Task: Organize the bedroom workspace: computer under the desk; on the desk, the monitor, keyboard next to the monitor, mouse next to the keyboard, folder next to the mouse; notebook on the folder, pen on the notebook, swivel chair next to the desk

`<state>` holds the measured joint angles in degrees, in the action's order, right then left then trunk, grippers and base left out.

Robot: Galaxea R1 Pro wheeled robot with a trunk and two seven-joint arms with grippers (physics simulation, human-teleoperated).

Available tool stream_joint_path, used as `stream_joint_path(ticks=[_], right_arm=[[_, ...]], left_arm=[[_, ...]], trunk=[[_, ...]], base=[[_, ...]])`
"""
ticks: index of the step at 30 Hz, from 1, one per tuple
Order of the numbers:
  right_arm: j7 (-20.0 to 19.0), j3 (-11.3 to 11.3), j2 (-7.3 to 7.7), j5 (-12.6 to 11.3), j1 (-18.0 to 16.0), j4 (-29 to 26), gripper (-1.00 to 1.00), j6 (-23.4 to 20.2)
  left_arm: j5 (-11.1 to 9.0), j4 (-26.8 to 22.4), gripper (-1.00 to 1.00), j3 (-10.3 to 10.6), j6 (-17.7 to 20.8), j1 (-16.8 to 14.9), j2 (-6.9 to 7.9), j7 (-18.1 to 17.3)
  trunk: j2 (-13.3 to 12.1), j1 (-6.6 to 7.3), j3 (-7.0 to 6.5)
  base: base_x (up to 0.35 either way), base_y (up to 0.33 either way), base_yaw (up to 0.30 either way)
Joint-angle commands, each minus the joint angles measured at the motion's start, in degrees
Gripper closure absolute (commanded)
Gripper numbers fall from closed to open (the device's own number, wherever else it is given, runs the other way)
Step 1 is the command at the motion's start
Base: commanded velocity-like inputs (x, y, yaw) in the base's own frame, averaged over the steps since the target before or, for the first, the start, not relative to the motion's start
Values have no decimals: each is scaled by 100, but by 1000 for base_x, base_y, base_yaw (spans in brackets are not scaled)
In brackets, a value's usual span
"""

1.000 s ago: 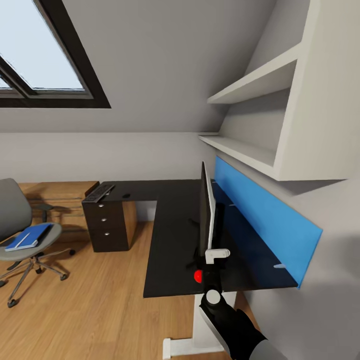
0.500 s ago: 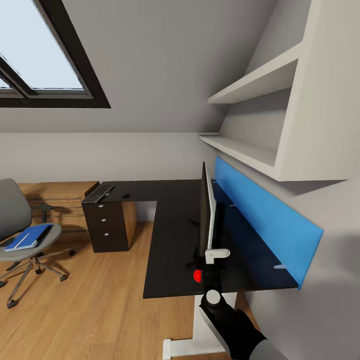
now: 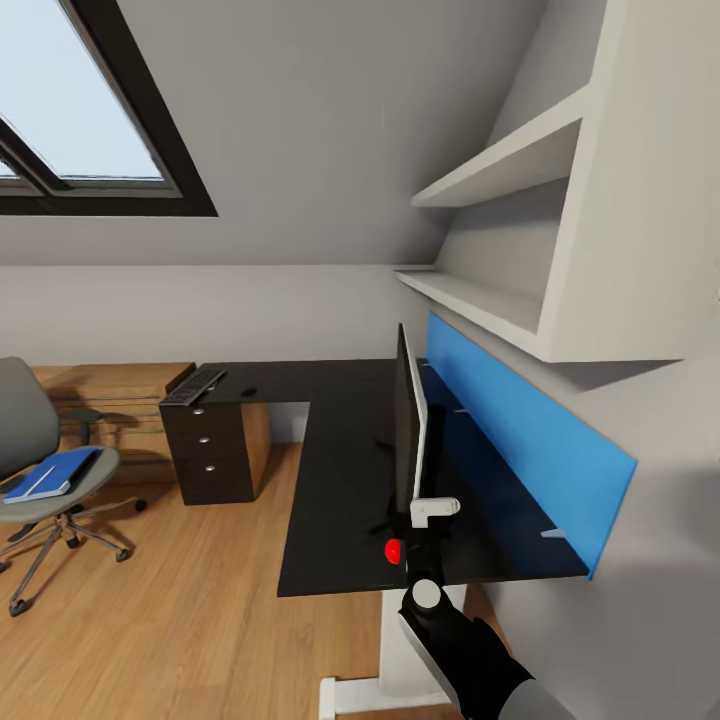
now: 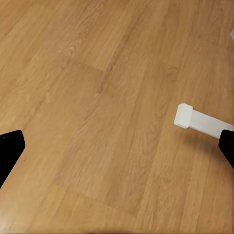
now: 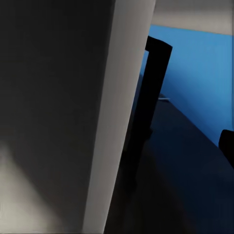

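The monitor (image 3: 408, 430) stands edge-on on the black desk (image 3: 340, 470), its red dot (image 3: 393, 550) at the near lower corner. My right gripper (image 3: 428, 518) is open at the monitor's near edge. The right wrist view looks along the monitor's white back (image 5: 122, 97), with one dark fingertip (image 5: 227, 146) off to the side. The keyboard (image 3: 193, 387) and the mouse (image 3: 248, 392) lie on the desk's far left wing. The swivel chair (image 3: 40, 470) stands apart on the left, with the blue folder (image 3: 50, 475) on its seat. My left gripper (image 4: 117, 151) hangs open over the wood floor.
A blue back panel (image 3: 520, 440) runs behind the monitor, with white wall shelves (image 3: 500, 300) above it. Dark drawers (image 3: 210, 450) sit under the far wing beside a light wood cabinet (image 3: 110, 385). The desk's white foot (image 4: 200, 122) rests on the floor.
The whole head view has shifted slightly to the left, so the camera moved. The monitor, the keyboard and the chair hold their places, while my right gripper moved with the camera.
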<state>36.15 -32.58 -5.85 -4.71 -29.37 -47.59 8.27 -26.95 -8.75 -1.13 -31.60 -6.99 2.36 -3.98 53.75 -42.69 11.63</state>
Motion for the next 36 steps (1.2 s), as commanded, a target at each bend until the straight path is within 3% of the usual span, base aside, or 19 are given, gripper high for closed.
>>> stream_joint_path(ticks=[1,36], right_arm=[[32,-21,4,-65,-8,4,-100,34],[25,-29,4,-65,-8,107,-100,35]], left_arm=[[-38,5,-100,-10,-13,-4,0,-42],[-38,5,-100,-2,-11,-4,0,-42]], trunk=[[5,-1,8],[5,-1,8]], base=[[0,-33,0],[48,-20,0]])
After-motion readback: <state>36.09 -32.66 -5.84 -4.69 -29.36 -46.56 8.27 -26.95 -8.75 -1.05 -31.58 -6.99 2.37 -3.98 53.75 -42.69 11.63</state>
